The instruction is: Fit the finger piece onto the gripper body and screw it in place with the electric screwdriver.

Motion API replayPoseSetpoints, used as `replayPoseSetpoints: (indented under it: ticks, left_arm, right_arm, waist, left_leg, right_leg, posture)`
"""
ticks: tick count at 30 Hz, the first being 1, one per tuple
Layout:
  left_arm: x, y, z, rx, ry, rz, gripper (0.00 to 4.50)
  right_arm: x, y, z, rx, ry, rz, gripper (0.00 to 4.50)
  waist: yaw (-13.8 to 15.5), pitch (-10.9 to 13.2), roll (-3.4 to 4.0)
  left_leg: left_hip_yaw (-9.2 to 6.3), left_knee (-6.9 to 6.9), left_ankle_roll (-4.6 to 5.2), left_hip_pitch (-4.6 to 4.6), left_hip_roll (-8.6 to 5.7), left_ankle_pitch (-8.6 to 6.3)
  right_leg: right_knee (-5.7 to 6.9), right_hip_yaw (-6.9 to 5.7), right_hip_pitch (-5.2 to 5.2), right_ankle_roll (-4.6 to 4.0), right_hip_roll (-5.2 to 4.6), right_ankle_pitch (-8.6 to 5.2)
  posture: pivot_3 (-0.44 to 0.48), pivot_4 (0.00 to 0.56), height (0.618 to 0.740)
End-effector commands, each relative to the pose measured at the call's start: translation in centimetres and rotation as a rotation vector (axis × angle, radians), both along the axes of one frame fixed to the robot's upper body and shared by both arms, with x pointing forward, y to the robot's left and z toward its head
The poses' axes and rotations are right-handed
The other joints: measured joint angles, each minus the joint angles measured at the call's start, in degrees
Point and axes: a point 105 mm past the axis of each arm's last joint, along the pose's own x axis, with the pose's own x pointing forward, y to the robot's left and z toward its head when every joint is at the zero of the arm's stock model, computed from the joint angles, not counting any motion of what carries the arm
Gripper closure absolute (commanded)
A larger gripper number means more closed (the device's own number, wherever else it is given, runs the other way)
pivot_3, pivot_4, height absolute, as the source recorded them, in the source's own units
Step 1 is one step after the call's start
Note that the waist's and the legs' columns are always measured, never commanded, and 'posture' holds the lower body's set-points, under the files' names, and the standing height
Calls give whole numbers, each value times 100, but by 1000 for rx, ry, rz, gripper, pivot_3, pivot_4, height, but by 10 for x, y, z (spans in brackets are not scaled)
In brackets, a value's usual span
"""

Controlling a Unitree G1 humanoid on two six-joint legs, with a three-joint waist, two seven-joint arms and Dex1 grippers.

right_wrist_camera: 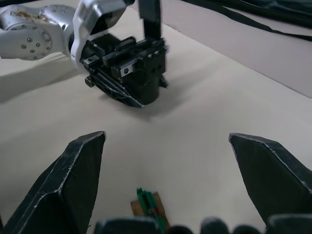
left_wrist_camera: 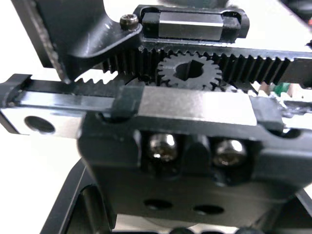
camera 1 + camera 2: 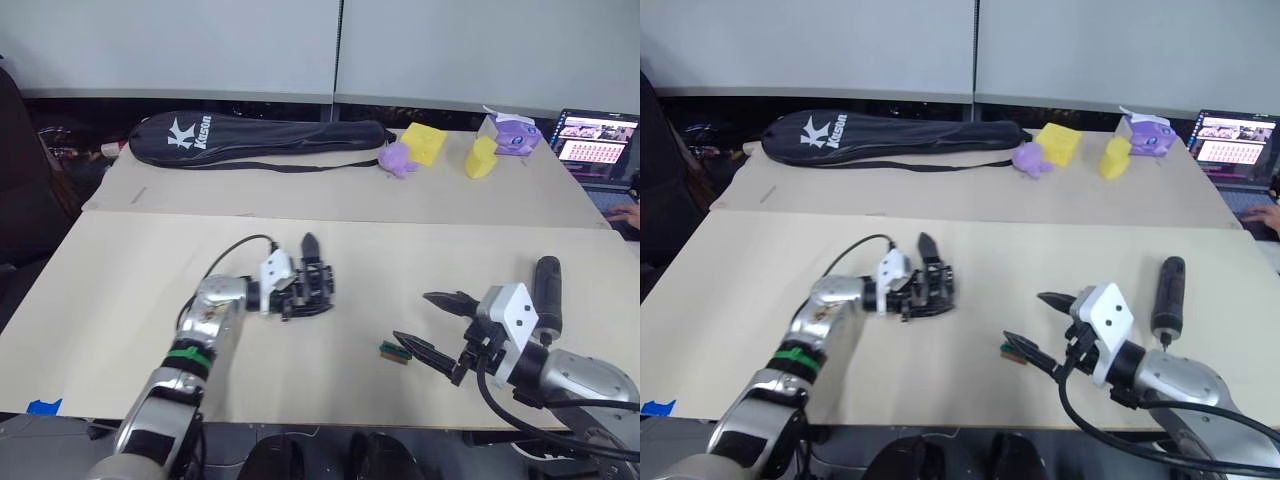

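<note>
Nearest the camera, the right gripper (image 3: 432,322) is hovering low over the near part of the table (image 3: 120,280) with its two fingers spread wide and nothing between them. A small green-and-brown block (image 3: 391,351) is lying on the table just beside the lower fingertip, close to the near edge. Lying lengthwise beyond the right wrist, the electric screwdriver (image 3: 547,287) is sitting near the table's right edge. Toward the middle-left, the left gripper (image 3: 303,290) is clamping the gripper body (image 3: 930,288), whose rack teeth and pinion are showing in the left wrist view, and the finger piece (image 3: 310,247) is sticking up from that body. Bare tabletop is lying open between the two grippers. Along the far side a black racket bag (image 3: 260,139) is stretching beside yellow foam blocks (image 3: 424,143)
</note>
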Motion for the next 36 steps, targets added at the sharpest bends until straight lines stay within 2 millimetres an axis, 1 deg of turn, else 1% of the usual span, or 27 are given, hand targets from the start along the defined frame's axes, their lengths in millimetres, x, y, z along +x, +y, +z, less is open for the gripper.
replayPoseSetpoints:
  ticks: [1, 2, 6, 9, 11, 12, 13, 14, 15, 16, 18, 21, 22, 23, 25, 27, 29, 31, 33, 36]
  left_arm:
    - [-2, -35, 15, 1, -66, -100, 2093]
    - [-2, -43, 13, 8, -67, -112, 2093]
    - [0, -61, 7, 19, -23, -122, 2093]
    - [5, -69, -2, 41, 1, -79, 2093]
    - [5, -70, -12, 77, 4, -70, 2093]
    - [7, -68, -17, 99, 5, -55, 1593]
    - [8, -66, -21, 115, 11, -43, 1071]
    - [8, -63, -23, 124, 17, -43, 763]
    - [7, -59, -25, 129, 30, -48, 321]
    - [6, -54, -26, 131, 42, -54, 19]
    - [5, -42, -28, 138, 54, -57, 19]
    - [7, -14, -28, 151, 85, -24, 19]
    - [6, -1, -25, 151, 97, -17, 19]
    - [3, 12, -21, 150, 102, -23, 19]
    - [-7, 37, -5, 148, 100, -62, 19]
    - [-19, 50, 18, 141, 93, -109, 19]
    - [-32, 54, 44, 127, 91, -163, 19]
    - [-45, 53, 71, 111, 80, -231, 19]
    - [-56, 49, 90, 99, 68, -284, 19]
    - [-75, 44, 116, 81, 44, -375, 19]
  right_arm:
    - [-9, -4, 8, -2, -47, -57, 0]
    - [-11, -6, 7, -1, -46, -77, 0]
    - [-12, -10, 2, -3, -46, -135, 0]
    - [-12, -14, 0, -9, -47, -163, 0]
    - [-12, -14, -1, -9, -48, -173, 0]
    - [-12, -14, -1, -8, -49, -175, 0]
    - [-12, -14, -1, -8, -51, -176, 0]
    - [-12, -14, -1, -8, -52, -176, 0]
    - [-12, -14, -1, -9, -53, -177, 0]
    - [-12, -14, 0, -12, -54, -176, 0]
    - [-13, -16, 1, -30, -57, -169, 0]
    - [-14, -24, 5, -83, -64, -152, 0]
    - [-14, -27, 9, -112, -65, -140, 0]
    - [-11, -33, 14, -127, -59, -145, 0]
    - [1, -48, 27, -128, -24, -203, 0]
    - [12, -65, 31, -152, 70, -258, 0]
    - [22, -83, 27, -176, 221, -319, 0]
    - [31, -100, 20, -194, 372, -388, 0]
    - [36, -108, 14, -217, 485, -421, 0]
    - [41, -118, 0, -191, 700, -470, 0]
  waist:
    - [15, 0, 1]
    - [7, -1, 1]
    - [-88, 0, 1]
    - [-106, 0, 0]
    - [-105, 0, 0]
    - [-106, 0, 0]
    - [-103, 0, 0]
    - [-99, 0, 0]
    - [-98, 0, 1]
    - [-98, 0, 1]
    - [-100, -1, 1]
    - [-135, -2, 3]
    - [-141, -2, 4]
    - [-159, -2, 4]
    - [-223, -2, 5]
    - [-233, 0, 9]
    - [-172, 4, 14]
    - [-92, 5, 17]
    - [-58, 3, 19]
    - [-83, 2, 26]
  left_leg:
    - [-2, 2, 3, 0, -5, -2]
    - [-1, 4, 9, 1, -6, -5]
    - [1, 6, 19, 4, -7, -11]
    - [-2, 5, 19, 6, -5, -11]
    - [-5, 5, 21, 5, -5, -12]
    - [-5, 6, 22, 5, -5, -13]
    - [-5, 5, 24, 5, -6, -14]
    - [-7, 5, 26, 4, -6, -15]
    - [-9, 6, 26, 3, -6, -15]
    - [-9, 6, 27, 3, -7, -16]
    - [-10, 8, 28, 4, -7, -16]
    - [-8, 8, 26, 12, -2, -16]
    - [-8, 7, 25, 13, -2, -16]
    - [-9, 7, 24, 15, -1, -16]
    - [-7, 6, 21, 21, 2, -15]
    - [-10, 7, 16, 22, 4, -13]
    - [-29, 12, 14, 16, 3, -13]
    - [-48, 19, 14, 4, 0, -13]
    - [-67, 21, 15, -2, -11, -13]
    - [-75, 18, 15, -8, -21, -13]
  right_leg:
    - [0, -1, 1, 6, 0, -1]
    - [0, 1, 2, 10, 0, -1]
    - [-1, 7, 6, 17, -2, -3]
    - [1, 9, 4, 18, -2, -4]
    - [2, 9, 4, 18, -5, -4]
    - [2, 9, 4, 18, -6, -4]
    - [1, 10, 4, 18, -8, -4]
    - [0, 9, 3, 18, -10, -4]
    - [0, 8, 4, 18, -16, -4]
    - [0, 8, 4, 18, -16, -4]
    - [0, 7, 5, 18, -18, -4]
    - [3, 13, 8, 18, -25, -4]
    - [3, 14, 8, 18, -25, -4]
    - [4, 13, 9, 18, -24, -4]
    - [6, 17, 10, 17, -23, -4]
    - [9, 19, 9, 13, -30, -2]
    - [4, 20, 14, 10, -41, -3]
    - [-4, 9, 16, 9, -51, -3]
    - [-11, -7, 21, 7, -61, -4]
    - [-16, -15, 23, 9, -61, -5]
  posture:
    - [0, 150, 740]
    - [0, 150, 740]
    - [0, 150, 740]
    - [0, 150, 740]
    - [0, 150, 740]
    - [0, 150, 740]
    - [0, 150, 740]
    - [0, 150, 740]
    - [0, 150, 740]
    - [0, 150, 740]
    - [0, 150, 740]
    - [0, 150, 740]
    - [0, 150, 740]
    - [0, 150, 740]
    - [0, 150, 740]
    - [0, 150, 740]
    - [0, 150, 740]
    - [0, 150, 740]
    - [0, 150, 740]
    - [0, 150, 740]
